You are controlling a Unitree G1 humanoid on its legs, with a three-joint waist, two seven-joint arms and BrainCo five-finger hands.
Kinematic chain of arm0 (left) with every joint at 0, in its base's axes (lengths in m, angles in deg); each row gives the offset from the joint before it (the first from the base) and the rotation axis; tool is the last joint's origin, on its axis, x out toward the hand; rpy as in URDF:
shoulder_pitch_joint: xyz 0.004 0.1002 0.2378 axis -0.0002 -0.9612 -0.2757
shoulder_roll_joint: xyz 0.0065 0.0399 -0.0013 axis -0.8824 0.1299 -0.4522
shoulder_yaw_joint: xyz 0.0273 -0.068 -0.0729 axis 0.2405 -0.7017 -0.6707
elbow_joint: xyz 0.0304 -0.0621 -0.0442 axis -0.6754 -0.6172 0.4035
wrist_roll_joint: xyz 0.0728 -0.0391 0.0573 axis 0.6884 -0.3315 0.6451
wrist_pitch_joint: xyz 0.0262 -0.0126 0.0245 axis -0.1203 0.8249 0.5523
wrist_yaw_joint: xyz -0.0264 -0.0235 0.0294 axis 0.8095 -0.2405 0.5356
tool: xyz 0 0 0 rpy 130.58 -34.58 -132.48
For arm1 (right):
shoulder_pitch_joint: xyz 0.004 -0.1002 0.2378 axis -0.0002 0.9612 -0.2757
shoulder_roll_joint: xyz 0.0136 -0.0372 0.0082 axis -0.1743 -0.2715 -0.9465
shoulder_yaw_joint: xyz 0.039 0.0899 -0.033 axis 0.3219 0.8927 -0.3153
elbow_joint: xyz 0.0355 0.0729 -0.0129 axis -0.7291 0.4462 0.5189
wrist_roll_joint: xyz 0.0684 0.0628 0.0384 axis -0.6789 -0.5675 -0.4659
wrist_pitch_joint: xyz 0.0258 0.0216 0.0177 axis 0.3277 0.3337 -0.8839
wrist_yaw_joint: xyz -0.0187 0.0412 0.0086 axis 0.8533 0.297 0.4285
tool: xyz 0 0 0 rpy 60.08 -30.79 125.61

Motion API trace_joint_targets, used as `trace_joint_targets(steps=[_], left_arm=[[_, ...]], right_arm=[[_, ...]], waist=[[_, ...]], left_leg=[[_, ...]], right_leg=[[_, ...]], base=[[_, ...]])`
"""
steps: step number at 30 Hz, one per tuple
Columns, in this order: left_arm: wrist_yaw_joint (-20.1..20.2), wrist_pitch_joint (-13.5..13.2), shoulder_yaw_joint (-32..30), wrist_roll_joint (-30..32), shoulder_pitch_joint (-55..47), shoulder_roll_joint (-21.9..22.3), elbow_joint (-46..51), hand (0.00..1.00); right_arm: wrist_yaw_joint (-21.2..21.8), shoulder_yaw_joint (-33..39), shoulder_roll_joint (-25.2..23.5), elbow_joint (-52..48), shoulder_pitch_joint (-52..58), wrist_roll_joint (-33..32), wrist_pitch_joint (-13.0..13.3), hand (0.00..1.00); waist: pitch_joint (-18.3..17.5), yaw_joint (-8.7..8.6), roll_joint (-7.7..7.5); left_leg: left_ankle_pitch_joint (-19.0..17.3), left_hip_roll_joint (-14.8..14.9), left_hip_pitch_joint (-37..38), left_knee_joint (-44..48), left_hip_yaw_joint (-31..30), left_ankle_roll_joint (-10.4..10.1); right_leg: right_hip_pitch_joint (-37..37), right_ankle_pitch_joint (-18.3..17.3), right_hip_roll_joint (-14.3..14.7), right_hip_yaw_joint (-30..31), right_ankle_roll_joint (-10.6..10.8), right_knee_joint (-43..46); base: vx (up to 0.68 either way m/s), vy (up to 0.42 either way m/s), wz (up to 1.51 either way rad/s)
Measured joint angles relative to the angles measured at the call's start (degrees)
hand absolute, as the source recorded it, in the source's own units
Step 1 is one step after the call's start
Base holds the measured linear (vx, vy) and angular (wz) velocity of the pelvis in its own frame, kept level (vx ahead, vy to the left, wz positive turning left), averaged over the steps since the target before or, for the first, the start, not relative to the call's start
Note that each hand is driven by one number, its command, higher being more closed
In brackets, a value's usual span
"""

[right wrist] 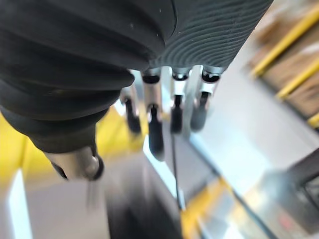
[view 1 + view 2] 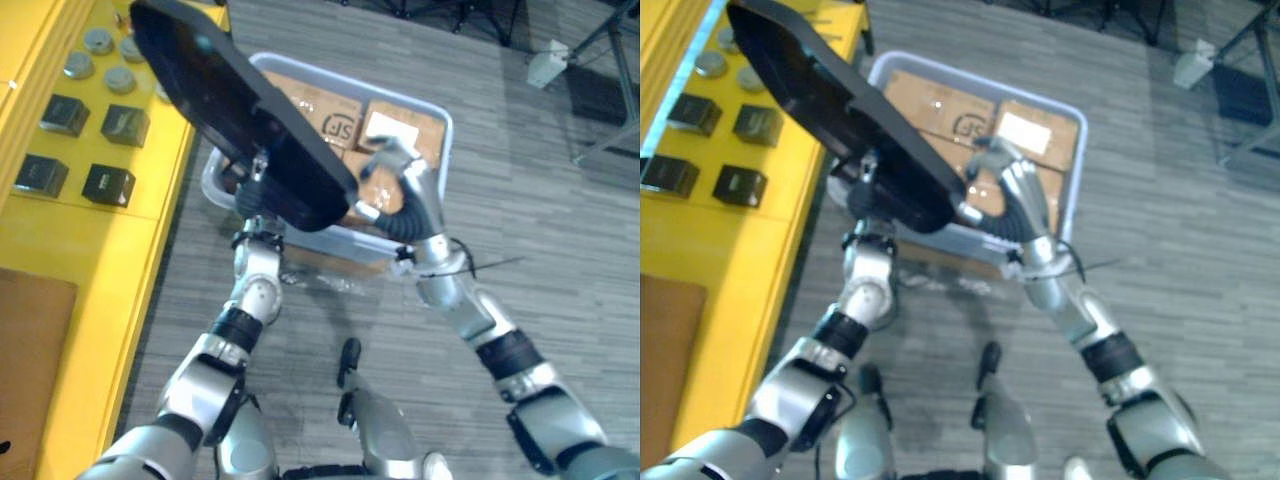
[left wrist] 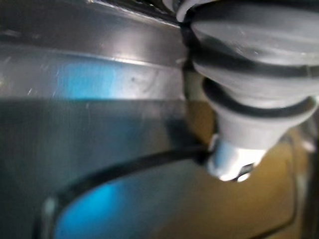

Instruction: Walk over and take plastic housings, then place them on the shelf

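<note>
Black glossy plastic is what you've got up front: the housing (image 2: 240,110) is a big, flat, smooth slab with rounded corners. It's tilted, with its far end up over the shelf (image 2: 150,200) and its near end low over the bin (image 2: 325,238). In the left wrist view its surface shows a raised rim and a thin curved groove.

Your left hand (image 3: 249,79) is tucked under the housing's near end, ribbed cover right up against the shiny surface. You can't tell whether it's gripping or just propping.

Your right hand (image 2: 398,170) sits at the housing's near right edge. Its fingers (image 1: 154,129) are half curled with gaps between them, not wrapped around anything. The thumb tip looks to be just beside the rim, though you can't make out actual contact.

The bin is pale translucent plastic with rounded corners, and it sits on the grey planked floor (image 2: 560,260). It's packed with brown cardboard boxes (image 2: 320,105). One carries a white label (image 2: 392,125) and another has dark printing on top, neither worth squinting at.

The shelf is flat yellow. Small black cube-ish parts (image 2: 108,185) sit on it in rows, with grey round caps (image 2: 98,41) farther back.
</note>
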Motion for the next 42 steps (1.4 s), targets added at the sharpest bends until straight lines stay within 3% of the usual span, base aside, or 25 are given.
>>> trace_joint_targets(steps=[3, 4, 7, 12, 15, 17, 22, 24, 29, 34, 38, 40, 42], left_arm=[[-13.3, -0.1, -3.4, 15.6, -5.9, 1.2, 0.0, 1.00], [-18.7, 0.0, -4.9, 22.5, -7.9, 1.4, 0.1, 1.00], [-28.6, 2.1, -8.2, 37.5, -12.3, 1.7, 3.8, 1.00], [-38.0, 5.2, -14.3, 59.1, -21.5, 2.7, 15.5, 1.00], [-39.9, 6.8, -16.9, 67.7, -29.3, 2.7, 26.8, 1.00], [-39.6, 6.8, -17.1, 69.0, -35.4, 3.2, 34.5, 1.00], [-34.7, 6.1, -14.7, 68.5, -50.0, 7.4, 49.4, 1.00], [-32.8, 6.2, -12.7, 69.3, -52.7, 7.3, 50.9, 1.00], [-31.0, 7.5, -11.8, 70.9, -55.4, 7.0, 51.3, 1.00], [-32.4, 10.0, -12.8, 71.6, -55.5, 6.4, 54.5, 1.00], [-34.4, 12.3, -19.9, 73.8, -56.9, 6.4, 59.3, 1.00], [-35.2, 12.4, -25.8, 73.8, -59.9, 6.6, 62.2, 1.00], [-35.8, 12.4, -30.2, 73.7, -63.1, 7.1, 64.0, 1.00]], right_arm=[[0.2, 3.4, -2.5, -4.6, 4.7, -7.7, 0.0, 0.00], [1.4, 4.2, -2.8, -6.6, 6.3, -11.7, 0.0, 0.00], [8.3, 6.8, -3.7, -11.3, 9.6, -22.4, 1.7, 0.00], [20.1, 12.8, -5.1, -15.4, 17.5, -39.7, 3.6, 0.00], [23.4, 18.9, -7.4, -15.6, 25.7, -48.8, 3.5, 0.00], [24.0, 21.5, -9.8, -15.5, 31.8, -50.8, 2.8, 0.00], [28.4, 19.5, -15.7, -11.4, 45.7, -54.6, -5.1, 0.00], [29.0, 18.6, -17.0, -7.3, 47.8, -55.7, -6.0, 0.00], [29.3, 18.8, -17.1, -4.4, 48.6, -56.7, -4.8, 0.00], [34.1, 14.4, -15.0, -4.4, 44.8, -55.7, -5.3, 0.00], [35.6, 3.8, -12.5, -3.1, 36.8, -52.1, -6.0, 0.00], [35.4, -1.0, -12.8, -0.6, 33.2, -50.3, -6.4, 0.00], [35.7, -3.4, -13.0, 0.6, 31.6, -50.2, -6.6, 0.00]], waist=[[-5.8, -0.13, 0.22], [-7.4, -0.07, 0.39], [-10.6, -0.21, 1.32], [-15.3, -0.05, 2.80], [-16.6, -0.08, 4.03], [-17.1, -0.29, 4.86], [-17.8, -0.51, 6.06], [-17.8, -0.46, 6.07], [-18.2, -0.43, 6.69], [-18.5, 0.54, 7.19], [-18.6, 4.66, 7.28], [-18.7, 8.31, 7.10], [-19.1, 10.70, 6.82]], left_leg=[[0.5, -0.3, 2.5, -2.7, 0.9, -0.3], [0.5, -0.3, 4.2, -3.6, 1.5, -0.3], [0.5, -0.9, 7.3, -5.8, 2.1, -0.3], [0.9, -2.5, 10.4, -8.6, 2.5, 0.0], [1.0, -2.8, 11.1, -9.1, 2.2, 0.0], [1.1, -3.0, 11.2, -9.6, 2.0, 0.1], [1.2, -3.0, 11.8, -10.4, 2.0, 0.0], [1.2, -3.0, 11.7, -10.4, 2.0, 0.0], [1.2, -3.1, 11.6, -10.4, 1.7, 0.0], [1.2, -3.2, 8.9, -9.1, -2.5, 0.1], [1.3, -4.2, 6.8, -7.9, -8.5, 0.4], [1.4, -4.9, 6.7, -7.9, -11.8, 0.5], [1.4, -5.7, 6.0, -7.9, -14.4, 0.6]], right_leg=[[1.2, -0.3, 0.1, 0.1, 0.2, -0.9], [2.2, -0.5, 0.1, 0.2, 0.4, -0.9], [3.9, -0.7, -0.2, -0.1, 0.6, -0.9], [5.8, -2.0, -1.5, -0.3, 1.8, -0.9], [6.5, -2.4, -1.8, -0.8, 2.0, -0.9], [6.6, -2.6, -2.0, -1.2, 2.2, -1.0], [6.6, -3.6, -2.0, -1.4, 2.3, -1.1], [6.6, -3.9, -2.0, -1.5, 2.2, -1.5], [6.6, -4.0, -2.0, -1.8, 2.0, -1.5], [7.6, -3.9, -2.4, -6.0, 2.2, -1.0], [10.5, -4.2, -3.0, -12.0, 2.7, -1.0], [12.8, -5.1, -3.4, -15.8, 3.3, -1.0], [14.2, -5.9, -3.8, -18.4, 4.1, -1.0]], base=[[0.10, 0.032, -0.08], [0.13, 0.041, -0.12], [0.08, 0.040, -0.06], [0.03, 0.036, 0.01], [0.00, 0.010, 0.05], [0.00, 0.011, 0.08], [0.00, 0.001, -0.01], [0.00, 0.000, 0.00], [0.00, 0.002, 0.01], [0.02, 0.009, 0.40], [0.00, 0.020, 0.74], [-0.01, 0.018, 0.77], [0.01, 0.009, 0.70]])
